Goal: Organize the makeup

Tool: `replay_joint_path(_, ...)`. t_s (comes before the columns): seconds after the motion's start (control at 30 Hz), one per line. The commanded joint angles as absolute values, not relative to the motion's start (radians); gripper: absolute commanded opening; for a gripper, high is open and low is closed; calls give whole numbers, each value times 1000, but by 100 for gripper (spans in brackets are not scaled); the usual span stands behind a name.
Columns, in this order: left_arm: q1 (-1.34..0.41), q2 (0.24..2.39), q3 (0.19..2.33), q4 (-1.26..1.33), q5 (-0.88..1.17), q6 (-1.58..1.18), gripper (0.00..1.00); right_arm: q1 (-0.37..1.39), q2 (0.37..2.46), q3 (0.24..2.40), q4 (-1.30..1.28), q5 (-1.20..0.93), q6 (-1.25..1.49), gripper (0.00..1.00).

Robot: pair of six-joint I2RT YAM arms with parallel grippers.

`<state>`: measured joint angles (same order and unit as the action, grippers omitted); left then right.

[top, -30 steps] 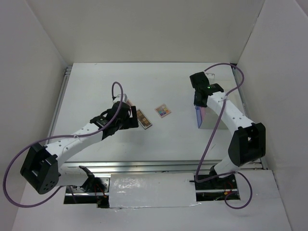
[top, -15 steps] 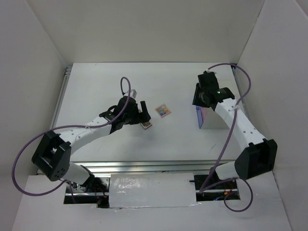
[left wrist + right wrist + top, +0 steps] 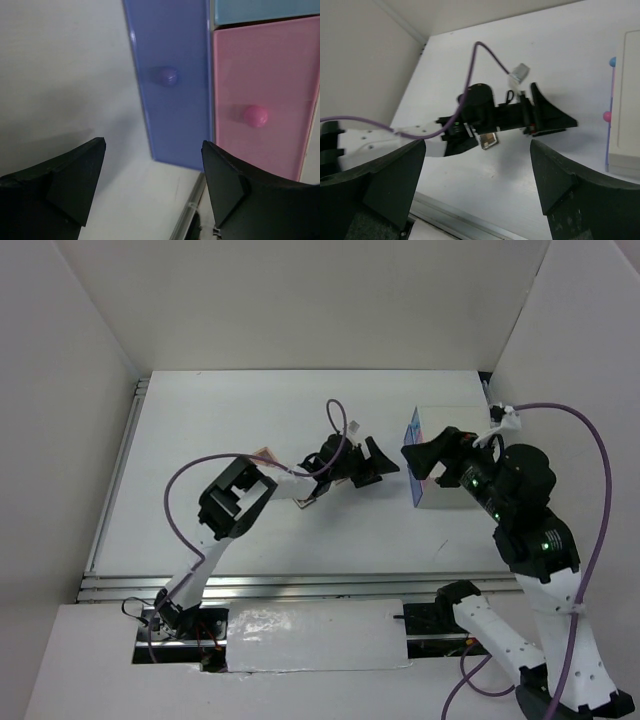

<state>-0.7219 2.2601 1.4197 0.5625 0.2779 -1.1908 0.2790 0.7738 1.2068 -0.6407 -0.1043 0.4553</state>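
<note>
Left pincer [image 3: 154,147]: fingers spread wide with nothing between them, pointed straight at the drawer fronts of the white box [image 3: 450,418], close to them but not touching.
Violet drawer [image 3: 175,115]: dead ahead of the left pincer, with its round knob [image 3: 168,76] above the gap between the fingers. Its lower edge shows, with bare table beneath it.
Pink drawer [image 3: 270,65]: edge to edge with the violet one and ahead of one finger. A pale blue drawer [image 3: 265,10] lies along its upper edge.
Right pincer [image 3: 477,145]: fingers apart and empty, held high off the table by the box front, facing the left arm [image 3: 285,483].
Palette [image 3: 489,140]: flat on the table under the left arm, behind the left pincer and well apart from the right pincer.
Second palette [image 3: 265,453]: only a pinkish edge peeks out past the left arm, farther back from the left pincer.
Table [image 3: 200,440]: bare white surface runs from the far side of the left pincer to the back wall. More bare surface lies on the near side, between the arm and the front rail. The box stands close to the side wall, beyond both pincers.
</note>
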Motion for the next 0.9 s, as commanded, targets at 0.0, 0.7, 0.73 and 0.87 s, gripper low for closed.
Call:
replay_joint_path(0.0,-756,2353,1596,669,293,-1281,90,285,713,1178,-633,-167,485,93)
replay_joint_path(0.7,-776,2652,1872,586,244,-1405,57,290,589,1129,-580,-324,529,94)
replay_joint_path(0.73,-776,2649,1864,587,239,-1408,56,290,591,1129,-578,-325,531,94)
replay_joint_path(0.87,-776,2619,1778,632,219,-1419,53,291,591,1126,-574,-333,529,94)
